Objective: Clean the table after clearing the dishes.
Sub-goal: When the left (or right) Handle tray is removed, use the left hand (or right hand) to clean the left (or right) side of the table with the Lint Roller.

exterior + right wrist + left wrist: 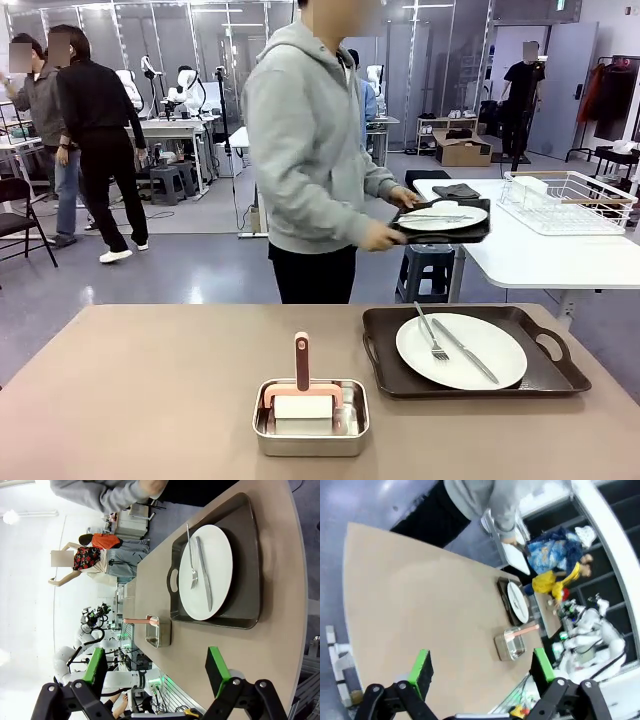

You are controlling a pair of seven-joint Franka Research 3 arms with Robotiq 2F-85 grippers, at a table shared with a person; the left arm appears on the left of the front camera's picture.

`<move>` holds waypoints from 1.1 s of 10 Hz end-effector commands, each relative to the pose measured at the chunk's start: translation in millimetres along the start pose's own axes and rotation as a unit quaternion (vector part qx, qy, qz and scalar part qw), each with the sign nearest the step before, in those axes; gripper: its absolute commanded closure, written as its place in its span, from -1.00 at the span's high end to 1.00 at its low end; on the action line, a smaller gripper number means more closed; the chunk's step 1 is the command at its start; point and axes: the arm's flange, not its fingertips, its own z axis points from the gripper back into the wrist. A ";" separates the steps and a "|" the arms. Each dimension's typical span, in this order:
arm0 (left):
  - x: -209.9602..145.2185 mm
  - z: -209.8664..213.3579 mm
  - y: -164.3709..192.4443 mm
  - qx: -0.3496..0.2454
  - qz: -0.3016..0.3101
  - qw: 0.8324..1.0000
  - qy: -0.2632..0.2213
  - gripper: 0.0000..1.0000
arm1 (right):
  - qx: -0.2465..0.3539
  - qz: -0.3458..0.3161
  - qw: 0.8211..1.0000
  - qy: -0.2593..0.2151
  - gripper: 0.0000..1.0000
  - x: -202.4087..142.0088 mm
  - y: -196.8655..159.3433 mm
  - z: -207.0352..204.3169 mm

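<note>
Hanging released, nothing between its green pads (96, 664), the right gripper (156, 669) looks along the table (280, 645); straight ahead lies a tray (245, 580) with its plate (220, 565), fork (189, 555) and knife (203, 575) pointing toward the claw. The left gripper (482, 666), jaws equally spread and empty, meets the steel pan (510, 645) first, so the right arm is likely nearer the tray. Farthest, a person (305, 140) carries the other tray (445, 236).

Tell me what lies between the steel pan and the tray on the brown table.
Nothing. A bare strip of table separates the steel pan from the tray, and the two do not touch. The front view shows it plainly.
</note>
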 end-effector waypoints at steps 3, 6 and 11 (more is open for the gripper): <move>54.6 -63.2 -94.0 0.060 -0.215 0.964 0.143 1.00 | 0.001 0.000 1.000 0.000 1.00 -0.8 0.5 0.7; 58.5 -166.0 -173.8 0.084 -0.360 0.893 0.257 1.00 | 0.001 0.000 1.000 0.000 1.00 -0.8 0.5 0.7; -31.3 -313.3 -247.2 0.056 -0.498 0.771 0.392 1.00 | 0.001 0.000 1.000 0.000 1.00 -0.8 0.5 0.7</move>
